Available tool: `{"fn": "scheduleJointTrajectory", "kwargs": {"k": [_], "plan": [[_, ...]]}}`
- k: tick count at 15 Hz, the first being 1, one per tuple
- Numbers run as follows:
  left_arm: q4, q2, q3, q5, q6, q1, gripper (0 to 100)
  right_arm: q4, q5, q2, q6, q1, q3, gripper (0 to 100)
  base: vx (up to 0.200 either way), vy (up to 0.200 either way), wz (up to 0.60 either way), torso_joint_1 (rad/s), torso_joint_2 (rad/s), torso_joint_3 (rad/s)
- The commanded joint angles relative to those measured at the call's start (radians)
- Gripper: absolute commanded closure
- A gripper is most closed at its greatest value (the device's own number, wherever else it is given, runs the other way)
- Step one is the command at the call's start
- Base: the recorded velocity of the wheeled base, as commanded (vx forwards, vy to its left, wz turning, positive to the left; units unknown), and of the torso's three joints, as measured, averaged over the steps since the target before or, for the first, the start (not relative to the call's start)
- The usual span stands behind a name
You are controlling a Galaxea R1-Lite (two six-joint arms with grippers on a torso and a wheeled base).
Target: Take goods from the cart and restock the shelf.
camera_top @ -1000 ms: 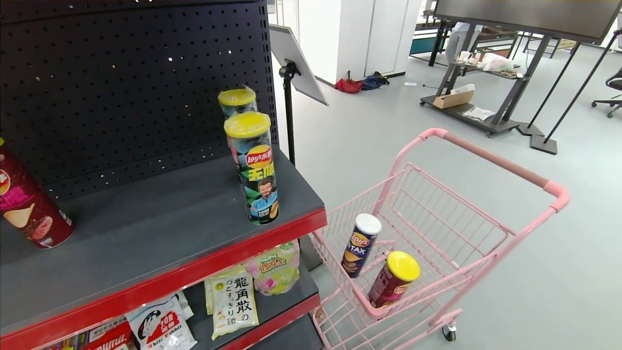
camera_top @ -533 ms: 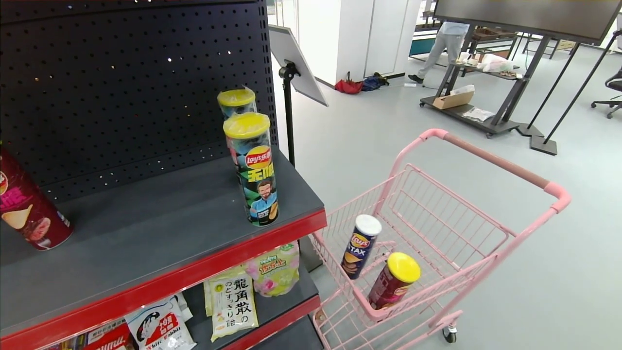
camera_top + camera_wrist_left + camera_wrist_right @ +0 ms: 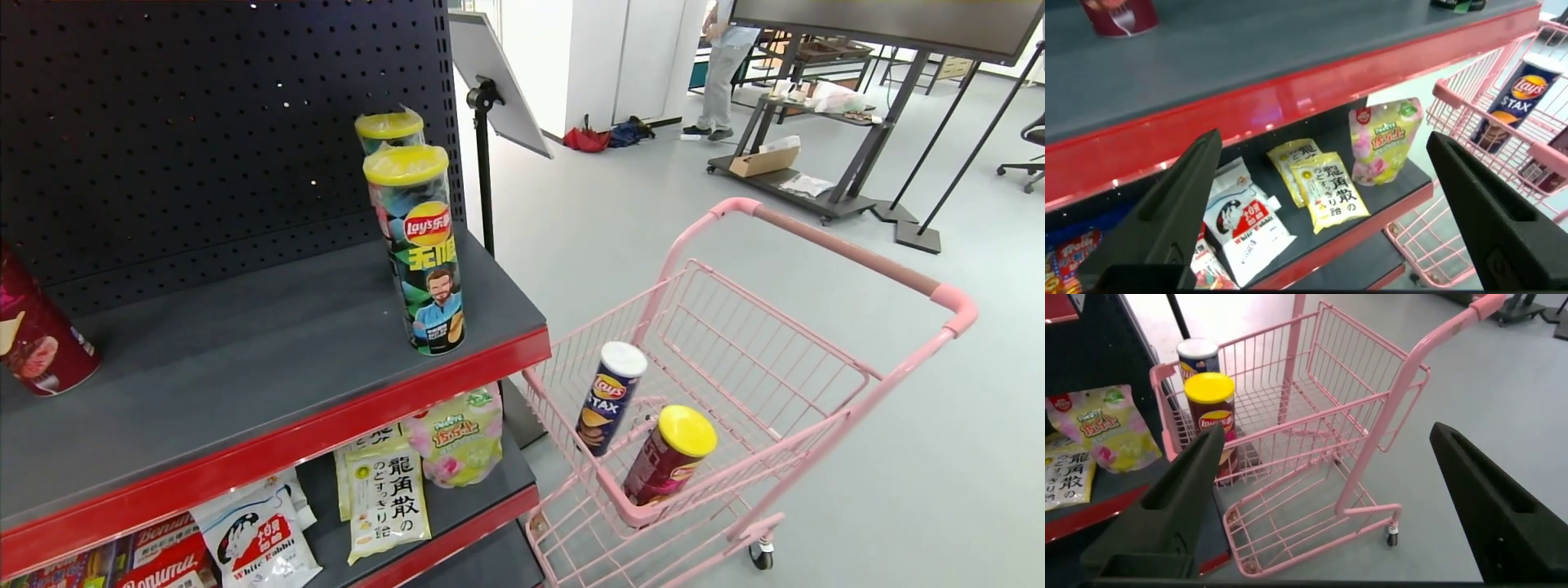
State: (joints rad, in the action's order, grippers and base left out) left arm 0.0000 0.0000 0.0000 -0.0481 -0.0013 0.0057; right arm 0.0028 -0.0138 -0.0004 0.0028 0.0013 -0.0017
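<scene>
- viewpoint change since a second ago: the whole head view has shifted, so the camera moved. no goods have changed place.
- shelf (image 3: 245, 343): dark top board with a red front edge and a pegboard back. snack bags (image 3: 388, 490) lie on the board below.
- cart (image 3: 816, 241): pink wire, standing just beside the shelf's end, and it holds the stock left to move.
- green cans (image 3: 420, 253): two, yellow-lidded, upright one behind the other near the shelf's front corner.
- maroon shelf can (image 3: 33, 339): at the far left of the top board.
- blue can (image 3: 608, 398): white lid, leaning against the cart's near corner.
- maroon can (image 3: 669, 455): yellow lid, tilted just beside the blue can, against the front wire.
- left gripper (image 3: 1323, 139): fingers spread, nothing between them, facing the lower board.
- right gripper (image 3: 1327, 429): fingers spread and empty, facing the cart from its open side.
- risk, as a judgement: both cart cans lean, so a skewed grasp may let one slip or roll. a finger could also snag the wire wall. a careless placement may topple the front green can off the edge.
</scene>
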Motion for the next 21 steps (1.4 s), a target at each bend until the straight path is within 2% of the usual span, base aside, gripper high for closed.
{"fn": "scheduleJointTrajectory", "kwargs": {"k": [1,14,19,21], "plan": [[0.0,0.0,0.0,0.001,0.0,0.0,0,0.0,0.0,0.0,0.0,0.0,0.0,0,0.0,0.0,0.0,-0.139,0.38,0.237],[0.0,0.0,0.0,0.001,0.0,0.0,0,0.0,0.0,0.0,-0.004,0.0,0.0,0,0.0,0.0,0.0,-0.164,0.51,0.341],[0.0,0.0,0.0,0.001,0.0,0.0,0,0.002,0.011,0.076,-0.017,0.04,-0.003,0,0.0,0.0,0.0,-0.028,0.12,0.09],[0.0,0.0,0.0,0.001,0.0,0.0,0,-0.001,0.081,0.22,0.005,0.082,-0.175,0,0.0,0.0,0.0,0.0,0.0,0.0]]}}
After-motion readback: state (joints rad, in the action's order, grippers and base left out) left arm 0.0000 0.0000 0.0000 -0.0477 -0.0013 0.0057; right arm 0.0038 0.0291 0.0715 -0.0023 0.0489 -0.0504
